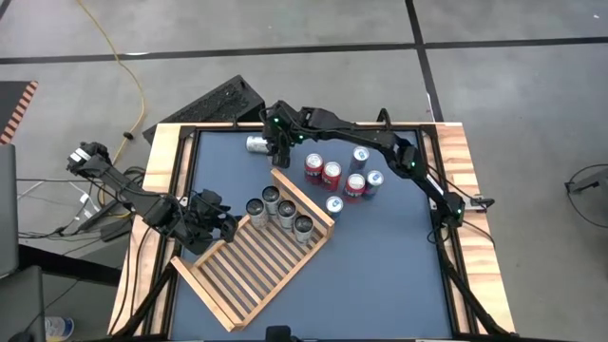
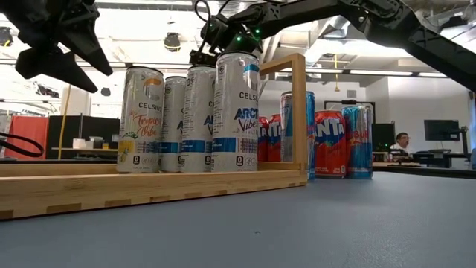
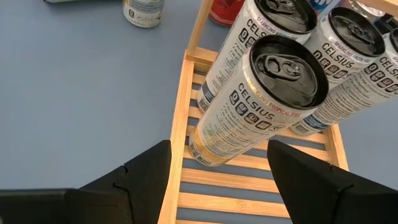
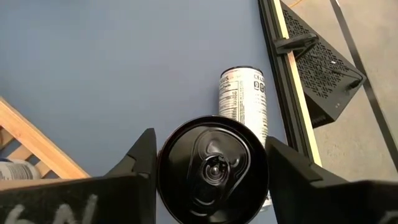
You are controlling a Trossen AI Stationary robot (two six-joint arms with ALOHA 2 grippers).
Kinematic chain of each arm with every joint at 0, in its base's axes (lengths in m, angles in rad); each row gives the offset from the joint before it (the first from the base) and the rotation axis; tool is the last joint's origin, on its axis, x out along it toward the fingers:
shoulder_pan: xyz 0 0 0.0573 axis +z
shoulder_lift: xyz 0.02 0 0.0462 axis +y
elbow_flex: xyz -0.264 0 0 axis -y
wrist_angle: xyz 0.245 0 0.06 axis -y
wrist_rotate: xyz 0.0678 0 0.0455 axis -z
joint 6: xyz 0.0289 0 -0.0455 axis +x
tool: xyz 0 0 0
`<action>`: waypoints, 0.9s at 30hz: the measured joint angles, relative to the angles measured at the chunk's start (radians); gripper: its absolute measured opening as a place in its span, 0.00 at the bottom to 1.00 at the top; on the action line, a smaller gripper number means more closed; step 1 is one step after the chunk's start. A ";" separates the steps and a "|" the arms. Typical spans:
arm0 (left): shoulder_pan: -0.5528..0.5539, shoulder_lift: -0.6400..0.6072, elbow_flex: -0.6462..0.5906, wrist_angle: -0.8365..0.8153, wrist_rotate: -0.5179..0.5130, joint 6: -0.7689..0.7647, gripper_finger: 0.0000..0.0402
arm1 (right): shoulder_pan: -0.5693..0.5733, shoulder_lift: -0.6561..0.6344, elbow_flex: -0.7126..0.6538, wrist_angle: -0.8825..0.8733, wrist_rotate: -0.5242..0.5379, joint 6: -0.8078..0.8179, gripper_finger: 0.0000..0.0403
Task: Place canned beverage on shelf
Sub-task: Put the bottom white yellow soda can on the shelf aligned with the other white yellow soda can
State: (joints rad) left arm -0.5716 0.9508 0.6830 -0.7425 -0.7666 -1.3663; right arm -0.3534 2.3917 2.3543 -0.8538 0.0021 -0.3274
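The shelf [image 1: 256,271] lies slantwise at the table's left middle. Several tall white cans [image 1: 280,209] stand in a row along its far-right edge and take up the upper right of the left wrist view [image 3: 267,93]. My right gripper [image 1: 281,152] hangs near the table's far edge, just beyond the shelf's far corner. It is shut on a can with a black top [image 4: 211,165]. My left gripper [image 3: 217,180] is open above the shelf's left part [image 3: 180,124], short of the row, with nothing between its fingers. My right gripper has the black-topped can between its two fingers, one against each side of the upper rim [image 4: 160,171]. The fingers slant down toward the table's left. The can's top faces the wrist; that top hides its body and foot, so I cannot tell if it stands on the table.
A white can [image 4: 242,93] lies on its side on the table just beyond the held one, close to the far rail [image 4: 283,81]. Red and blue cans [image 1: 342,179] stand grouped right of the shelf. The table's near right part is bare blue.
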 joint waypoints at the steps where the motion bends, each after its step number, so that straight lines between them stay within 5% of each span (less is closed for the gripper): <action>1: 0.000 0.000 0.000 -0.002 0.000 0.000 0.63 | 0.000 0.000 0.000 -0.003 0.000 -0.003 0.45; 27: 0.000 0.000 0.000 -0.011 -0.005 0.064 0.63 | 0.029 -0.152 -0.007 -0.006 0.024 -0.045 0.44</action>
State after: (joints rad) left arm -0.5716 0.9508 0.6830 -0.7536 -0.7712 -1.3018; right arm -0.3244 2.2400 2.3470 -0.8600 0.0256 -0.3727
